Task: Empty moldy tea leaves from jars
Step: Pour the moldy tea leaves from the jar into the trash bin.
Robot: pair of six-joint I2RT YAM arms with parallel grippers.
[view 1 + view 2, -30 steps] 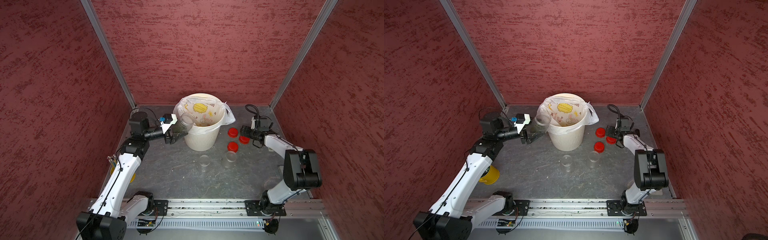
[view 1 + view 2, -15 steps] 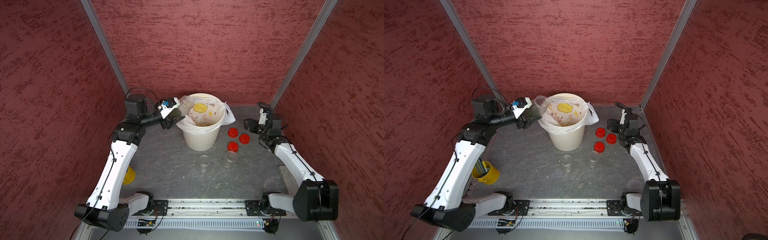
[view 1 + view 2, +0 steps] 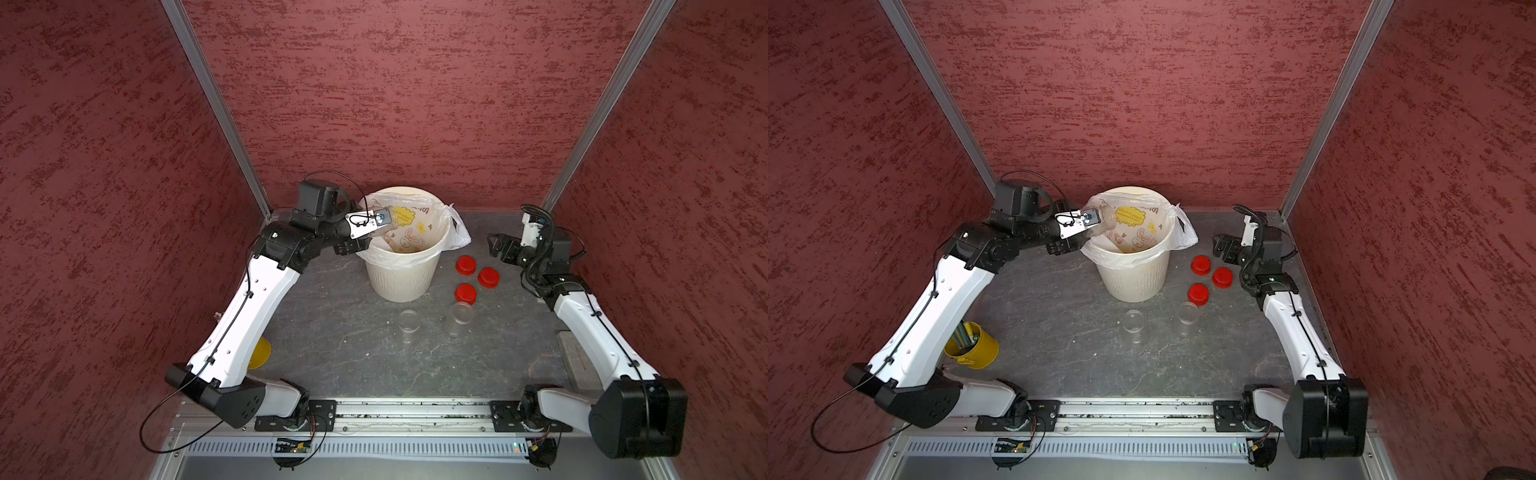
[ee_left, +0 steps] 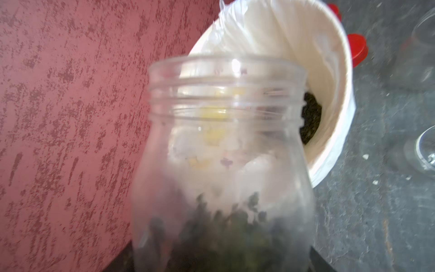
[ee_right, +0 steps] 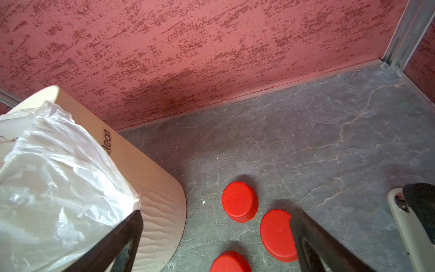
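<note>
While your left gripper (image 3: 1076, 232) is clamped on the body of the one uncapped jar (image 3: 1102, 219) with anything in it, the relation to watch is that jar's long axis against the bin (image 3: 1133, 286). It runs from the jaws out across the rim on the left arm's side, mouth leading, and in both top views the mouth hangs over the white bag (image 3: 1183, 232) lining the opening, not outside it. In the left wrist view the moldy tea leaves (image 4: 223, 233) lie heaped at the base end, next to the jaws, with the neck clear, so I judge the tilt too shallow for them to slide; a heap of leaves (image 4: 310, 117) already sits down inside the bag. You will want the mouth rolled below the base while keeping it inside the rim, or crumbs may land on the table (image 3: 1059, 324). Two empty jars (image 3: 1133, 321) stand upright in front of the bin, and three red caps (image 3: 1222, 277) lie to its right. Your right gripper (image 3: 498, 248) hangs with its jaws wide apart and nothing between them, just beyond the caps, so the pour belongs to the left arm alone
</note>
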